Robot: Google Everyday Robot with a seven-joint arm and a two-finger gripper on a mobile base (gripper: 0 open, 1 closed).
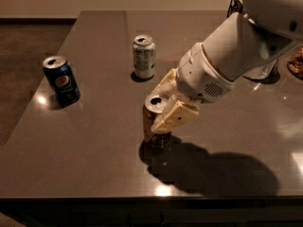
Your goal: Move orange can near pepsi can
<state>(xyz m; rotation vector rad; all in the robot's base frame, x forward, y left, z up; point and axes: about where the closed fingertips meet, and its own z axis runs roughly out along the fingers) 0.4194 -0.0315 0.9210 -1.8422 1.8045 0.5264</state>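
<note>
The orange can (152, 122) stands upright near the front middle of the dark table (94, 164). My gripper (158, 109) reaches in from the right, with one cream finger (174, 118) in front of the can and the other finger (164, 83) behind it, closing on its sides. The can's base still rests on the table. The pepsi can (61, 80), dark blue with the round logo, stands upright at the left edge, well apart from the orange can.
A white-green can (143, 56) stands upright behind the orange can. The white arm (236, 51) crosses the right half of the table. A dark wire basket (235, 4) and a plate of food (297, 63) are at the far right.
</note>
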